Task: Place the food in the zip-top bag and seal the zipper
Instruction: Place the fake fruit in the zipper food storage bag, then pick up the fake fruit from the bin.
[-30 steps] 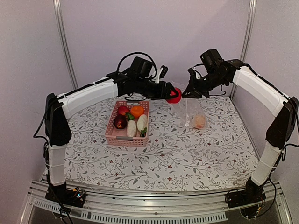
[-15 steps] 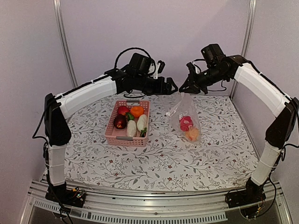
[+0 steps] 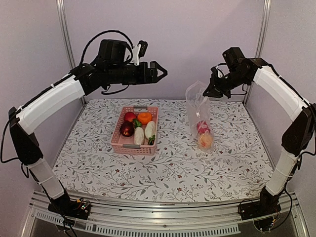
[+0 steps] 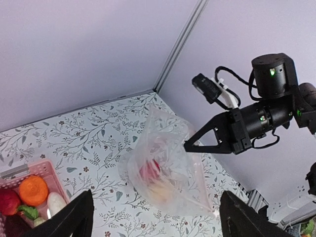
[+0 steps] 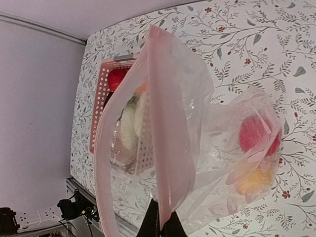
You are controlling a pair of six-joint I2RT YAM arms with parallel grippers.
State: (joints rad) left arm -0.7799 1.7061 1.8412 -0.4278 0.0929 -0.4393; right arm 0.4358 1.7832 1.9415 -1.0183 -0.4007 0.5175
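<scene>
Loading in hand: right gripper point(image 3: 209, 92) pinching rim of zip-top bag point(image 3: 196, 106), food point(image 3: 203, 134) inside; left gripper point(image 3: 159, 73) spread, empty, raised clear of pink basket point(image 3: 116, 138). Next: lowering onto another piece there.

pale lilac walls point(image 3: 197, 39) close in the back and sides, with grey metal posts point(image 3: 63, 24) at the corners. a white cloth point(image 3: 173, 168) printed with leafy twigs lies flat below, and an aluminium rail point(image 3: 163, 210) runs along its near edge.

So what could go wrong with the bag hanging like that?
The right end effector pinches only one edge of the zip-top bag, so the red piece and orange piece inside could tug it loose. With its mouth held on one side only, the next piece from the basket might miss.
</scene>
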